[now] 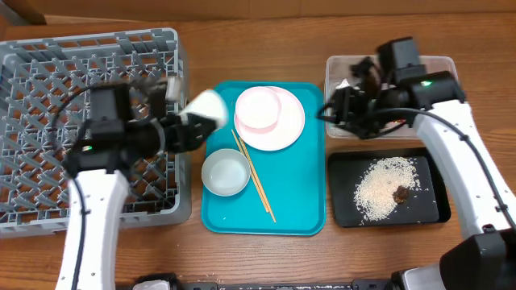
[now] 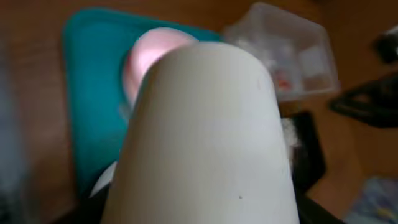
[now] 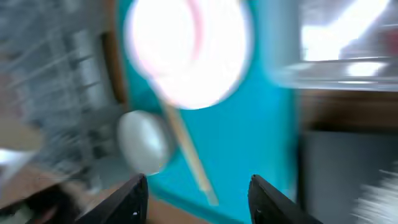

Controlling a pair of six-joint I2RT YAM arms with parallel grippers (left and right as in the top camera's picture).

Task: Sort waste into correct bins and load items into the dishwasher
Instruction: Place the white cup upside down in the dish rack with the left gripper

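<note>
My left gripper (image 1: 187,127) is shut on the small white cup (image 1: 206,107) and holds it over the gap between the grey dish rack (image 1: 48,72) and the teal tray. The cup fills the left wrist view (image 2: 211,137). The white plate (image 1: 286,129) holds the pink bowl (image 1: 258,109). The pale grey bowl (image 1: 226,172) sits on the teal tray. My right gripper (image 1: 330,109) is open and empty beside the clear tub (image 1: 439,64); its wrist view (image 3: 199,193) is blurred. White rice (image 1: 383,189) and a brown lump (image 1: 401,193) lie in the black tray (image 1: 343,213).
The teal tray (image 1: 298,193) lies mid-table with wooden chopsticks (image 1: 256,179) on it. The left wrist view shows red and white waste inside the clear tub (image 2: 292,62). The right arm hangs over the tub and hides most of it from above.
</note>
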